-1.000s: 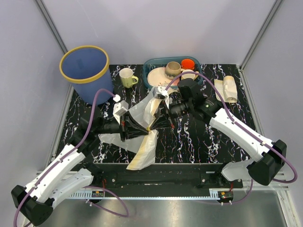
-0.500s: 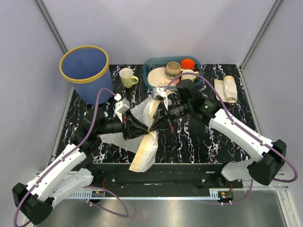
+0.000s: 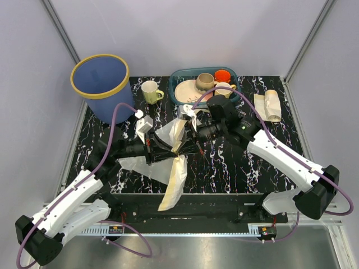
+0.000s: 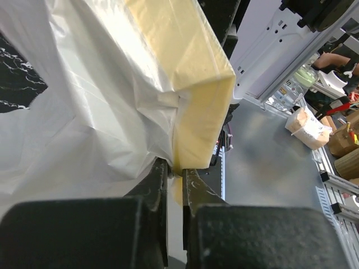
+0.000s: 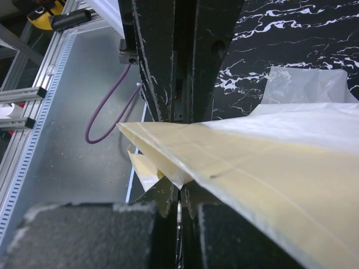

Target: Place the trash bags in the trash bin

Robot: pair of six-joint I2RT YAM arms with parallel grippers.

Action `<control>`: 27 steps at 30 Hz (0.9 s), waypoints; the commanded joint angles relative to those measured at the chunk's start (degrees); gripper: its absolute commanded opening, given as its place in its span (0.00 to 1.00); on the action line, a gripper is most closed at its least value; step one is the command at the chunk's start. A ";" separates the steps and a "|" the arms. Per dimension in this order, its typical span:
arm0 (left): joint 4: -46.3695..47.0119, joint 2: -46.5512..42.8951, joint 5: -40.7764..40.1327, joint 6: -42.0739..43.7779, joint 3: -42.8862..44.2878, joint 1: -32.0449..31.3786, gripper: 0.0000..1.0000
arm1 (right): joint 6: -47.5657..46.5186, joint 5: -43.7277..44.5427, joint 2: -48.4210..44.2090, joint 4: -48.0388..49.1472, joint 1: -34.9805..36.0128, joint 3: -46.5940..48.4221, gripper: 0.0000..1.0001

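**Gripper state.** The left gripper point(image 4: 175, 175) has its jaws pressed together on a fold of the large sack point(image 4: 106, 95), with the film pinched between the fingertips. The right gripper point(image 5: 179, 197) has its jaws closed on the sack's folded cream edge.

**Position of the held item.** The two grippers meet almost tip to tip above the middle of the table point(image 3: 224, 168), with the sack bunched between them. The sack's cream tail runs down past the near table edge. A translucent flap lies on the table beside the left arm.

**Surroundings.**
- A pale green mug point(image 3: 150, 91) stands just beside the trash bin point(image 3: 101, 78), between the bin and the grip point.
- A teal basket point(image 3: 175, 78) holding crockery sits just behind the right gripper.

**Task items.** The trash bin stands upright at the far left corner, well apart from both grippers. The small bundle point(image 3: 268, 105) lies on the table at the far right, well apart from the right gripper.
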 commanded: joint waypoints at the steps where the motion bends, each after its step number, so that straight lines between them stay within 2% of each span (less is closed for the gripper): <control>1: 1.81 -0.89 2.16 1.04 0.27 -0.35 0.00 | -1.01 0.27 -0.70 0.77 0.27 2.52 0.00; 7: -10.83 -3.00 2.43 9.38 2.02 0.00 0.00 | -0.74 -1.31 -1.66 -1.51 -3.50 2.60 0.00; 9: -12.44 -3.88 2.69 9.84 2.11 0.79 0.00 | -1.62 -1.75 -1.67 -3.71 -4.99 3.39 0.00; 10: -13.31 -4.31 2.60 9.75 2.03 1.06 0.00 | -1.89 -2.01 -1.67 -4.06 -5.35 3.40 0.05; 13: -11.67 -4.58 1.99 7.92 1.24 1.23 0.00 | -2.33 -2.45 -1.67 -5.12 -5.62 3.75 0.13; 16: -8.94 -3.97 1.20 6.50 1.06 1.23 0.01 | -1.28 -5.25 -1.49 -4.86 -5.53 3.84 0.00; 18: -7.97 -4.05 0.67 7.37 1.32 1.85 0.16 | -1.10 -6.14 -1.49 -4.59 -5.44 3.57 0.00; 19: -6.40 -4.05 1.36 8.51 1.41 2.28 0.20 | -2.06 -7.28 -1.67 -4.94 -5.36 3.49 0.00; 23: -8.66 -2.04 6.72 13.34 4.22 3.78 0.22 | -5.31 -7.29 -1.93 -7.40 -4.57 3.22 0.00; 27: -9.82 -1.86 9.10 16.69 5.63 3.61 0.33 | -8.04 -6.32 -2.46 -7.76 -3.25 3.04 0.00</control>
